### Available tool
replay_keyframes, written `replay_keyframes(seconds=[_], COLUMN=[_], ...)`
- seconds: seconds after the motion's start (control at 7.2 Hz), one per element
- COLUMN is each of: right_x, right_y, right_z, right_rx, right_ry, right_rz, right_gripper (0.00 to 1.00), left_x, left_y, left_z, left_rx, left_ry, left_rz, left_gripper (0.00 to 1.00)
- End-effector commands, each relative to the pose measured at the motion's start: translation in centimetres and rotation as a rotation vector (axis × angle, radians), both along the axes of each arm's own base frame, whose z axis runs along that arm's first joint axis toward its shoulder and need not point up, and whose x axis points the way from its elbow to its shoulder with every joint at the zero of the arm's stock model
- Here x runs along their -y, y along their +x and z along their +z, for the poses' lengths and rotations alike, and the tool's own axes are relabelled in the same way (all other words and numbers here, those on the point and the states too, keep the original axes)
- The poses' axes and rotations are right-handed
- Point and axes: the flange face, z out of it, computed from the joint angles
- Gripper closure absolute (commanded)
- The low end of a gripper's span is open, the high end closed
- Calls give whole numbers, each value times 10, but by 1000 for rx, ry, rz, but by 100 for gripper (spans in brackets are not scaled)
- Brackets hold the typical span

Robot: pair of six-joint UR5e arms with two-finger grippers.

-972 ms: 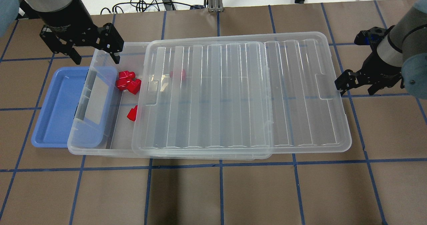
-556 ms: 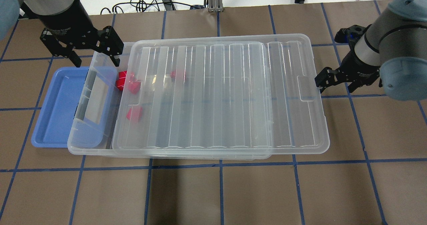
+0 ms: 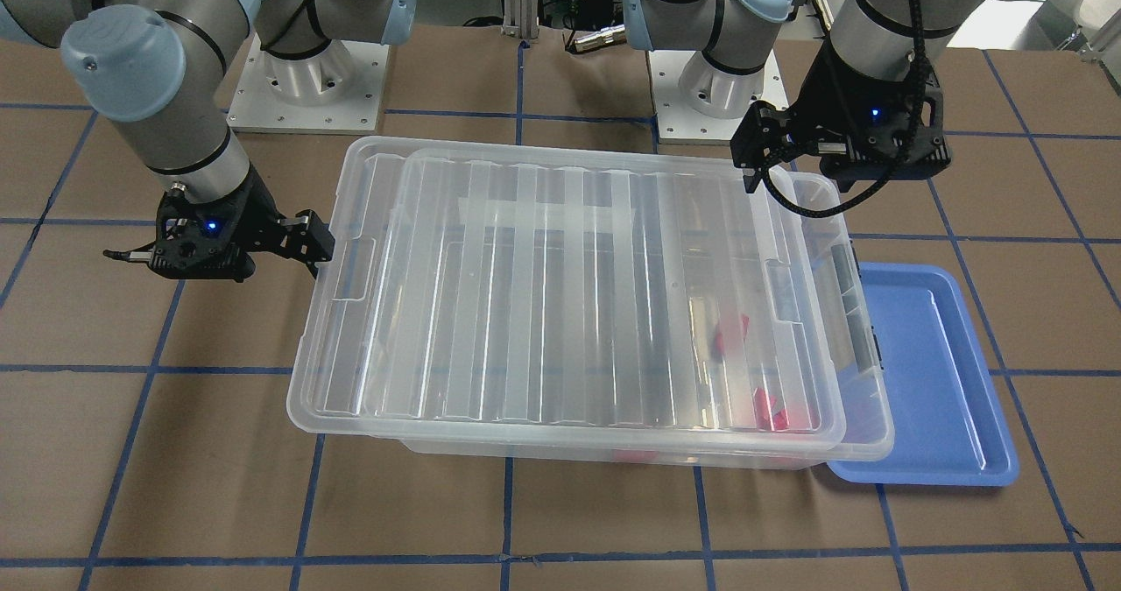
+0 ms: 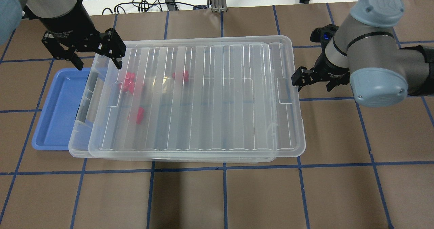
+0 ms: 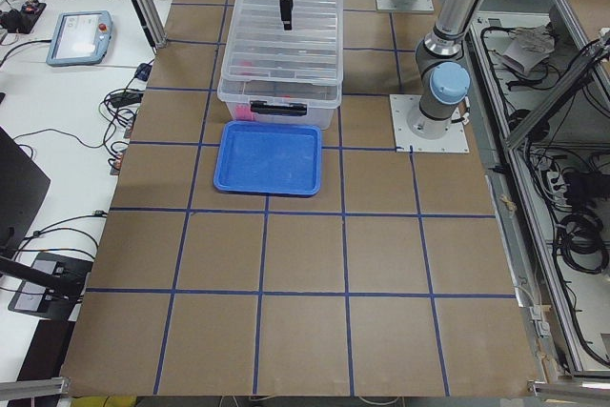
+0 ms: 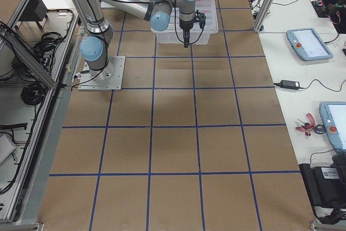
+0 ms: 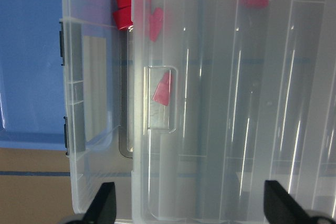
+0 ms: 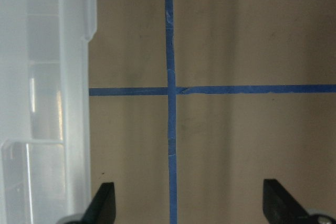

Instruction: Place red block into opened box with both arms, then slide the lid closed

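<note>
The clear box (image 4: 76,149) lies across the table with its lid (image 4: 210,96) on top, covering all but a narrow strip at the left end. The lid overhangs the box's right end. Several red blocks (image 4: 129,81) lie inside near the left end and show pink through the lid; one red block (image 7: 125,12) shows partly in the uncovered strip. My left gripper (image 4: 97,60) hangs open above the box's far left corner, holding nothing. My right gripper (image 4: 313,83) is open beside the lid's right edge, with one fingertip (image 3: 315,242) against it.
A blue tray (image 4: 56,110) sits beside the box's left end. Brown paper with a blue tape grid (image 8: 170,90) covers the table. Cables (image 4: 149,1) lie beyond the far edge.
The lid has slid left over the box, covering the red blocks. My right gripper moved left with the lid's right edge. The left gripper has barely moved.
</note>
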Motion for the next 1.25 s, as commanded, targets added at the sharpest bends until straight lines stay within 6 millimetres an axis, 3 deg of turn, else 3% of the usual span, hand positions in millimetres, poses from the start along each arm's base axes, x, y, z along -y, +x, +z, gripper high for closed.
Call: replay_keyframes(seconds=[0.0, 0.28, 0.42, 0.97, 1.11], right_x=[2, 7, 11, 2, -1], right_y=[10, 7, 7, 59, 69], right_z=[0, 12, 42, 205, 214], right_rx=[-4, -18, -33, -18, -20], right_ry=[-6, -29, -58, -30, -27], right_rz=[1, 14, 0, -80, -71], right_gripper=[0, 0, 0, 0, 0], left_x=[0, 0, 0, 0, 0], left_y=[0, 0, 0, 1, 1], left_z=[0, -1, -1, -1, 1], left_rx=[0, 1, 1, 0, 2], left_ry=[0, -1, -1, -2, -5], left_rz=[1, 9, 9, 7, 1], left_gripper=[0, 0, 0, 0, 0])
